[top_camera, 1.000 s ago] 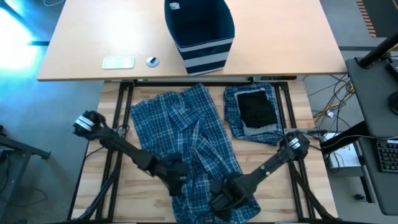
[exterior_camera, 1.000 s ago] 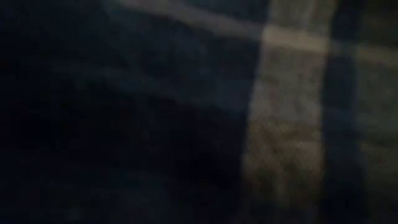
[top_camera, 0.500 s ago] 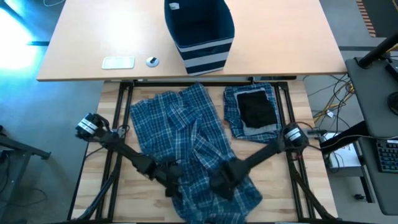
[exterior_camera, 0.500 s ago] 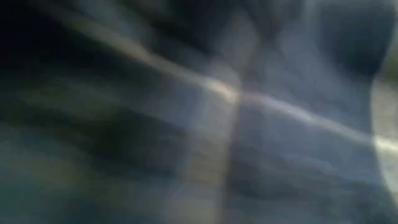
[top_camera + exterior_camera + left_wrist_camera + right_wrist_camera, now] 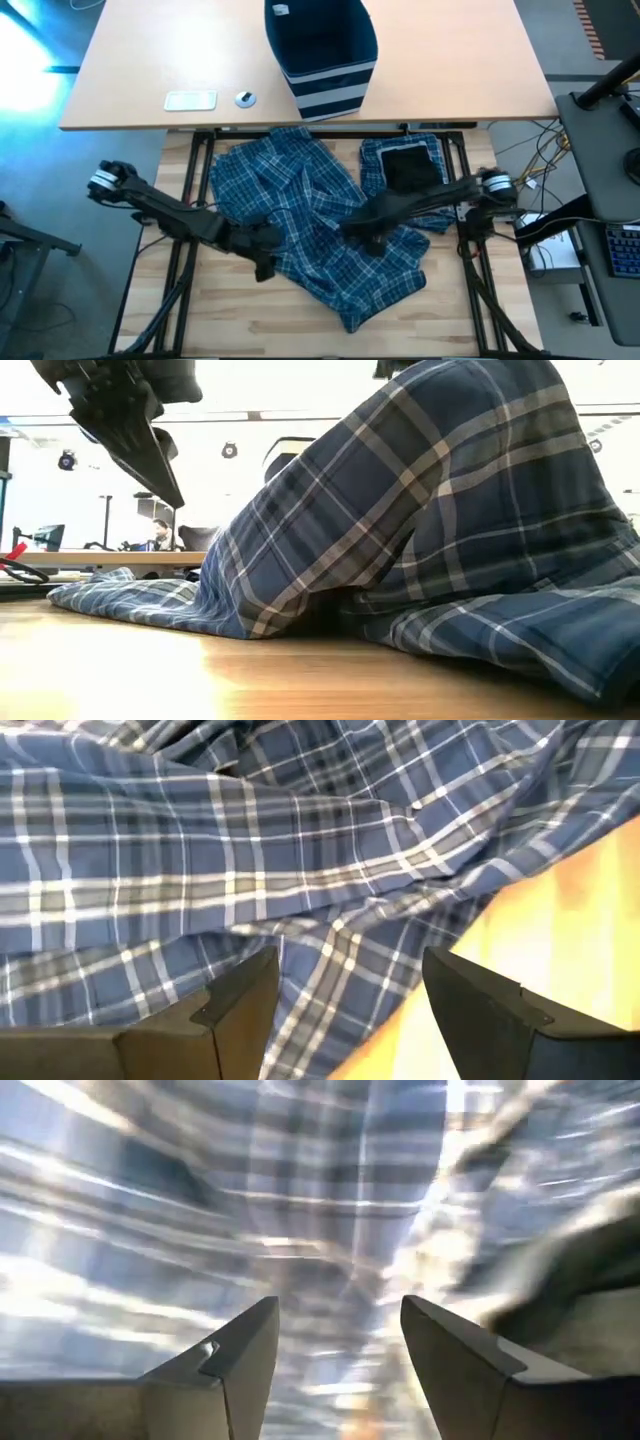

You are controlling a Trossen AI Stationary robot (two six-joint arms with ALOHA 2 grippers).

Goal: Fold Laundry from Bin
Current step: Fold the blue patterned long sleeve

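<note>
From overhead I see two surfaces: a pale slatted wood worktop carrying the laundry, and beyond it a smooth tan desk bearing the bin, a soft-sided navy basket with pale stripes round its lower half. Beside the bin lie a flat pale rectangular object and a small round object. In the low view a bright room with a seated person shows beyond the worktop.

My left claw sits at the near-left edge of the plaid garment; in its wrist view the fingers stand apart with plaid cloth between and beyond them, and I cannot tell whether they grip it. My right claw is over the middle of the same garment; its fingers are spread, the cloth ahead is blurred, and I cannot tell if it is held.

The plaid garment is thin woven blue-and-white check, rumpled and humped high in the low view. Just beside it, toward the right arm, a folded plaid piece carries a grey layer and a small black piece.
</note>
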